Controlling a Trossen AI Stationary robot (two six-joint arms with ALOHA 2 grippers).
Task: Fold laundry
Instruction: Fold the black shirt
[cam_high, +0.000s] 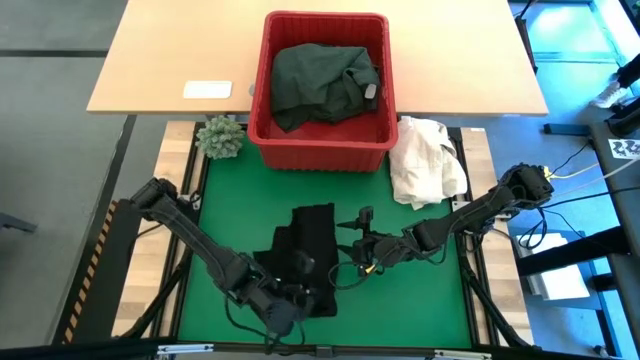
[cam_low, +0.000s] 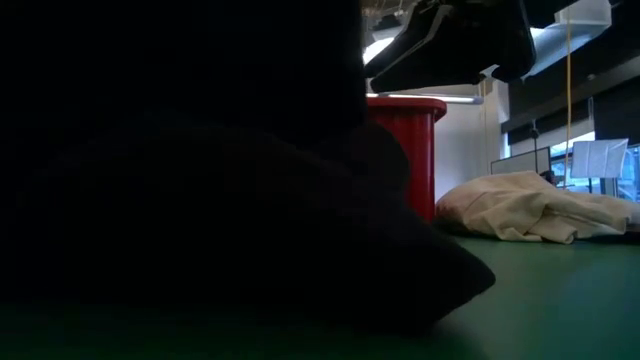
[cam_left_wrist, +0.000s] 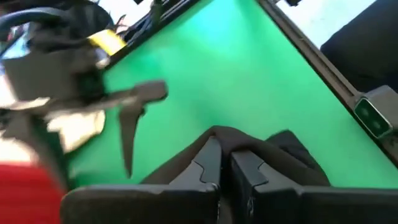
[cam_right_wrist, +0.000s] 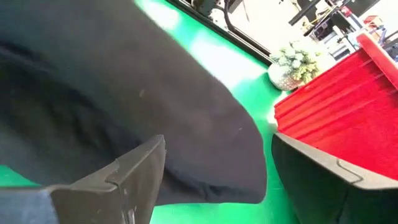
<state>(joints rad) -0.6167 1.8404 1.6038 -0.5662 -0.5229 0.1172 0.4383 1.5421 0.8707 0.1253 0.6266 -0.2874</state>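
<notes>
Reaching in from the table's left edge, our left arm runs low across the green mat (cam_high: 420, 310) toward its near side, and our left gripper (cam_left_wrist: 225, 163) has its fingers pinched together on a fold of the black garment (cam_high: 305, 255) at the cloth's near edge. That garment lies crumpled on the middle of the mat, in front of the red basket (cam_high: 320, 152). Our right arm stretches in from the right side, bent at the elbow, and our right gripper (cam_right_wrist: 214, 171) sits at the garment's right edge with its fingers spread wide, holding nothing. A dark green garment (cam_high: 325, 80) is heaped inside the basket. A cream-white cloth heap (cam_high: 425, 160) lies just right of the basket, and a small plant (cam_high: 221, 137) stands at its left.
</notes>
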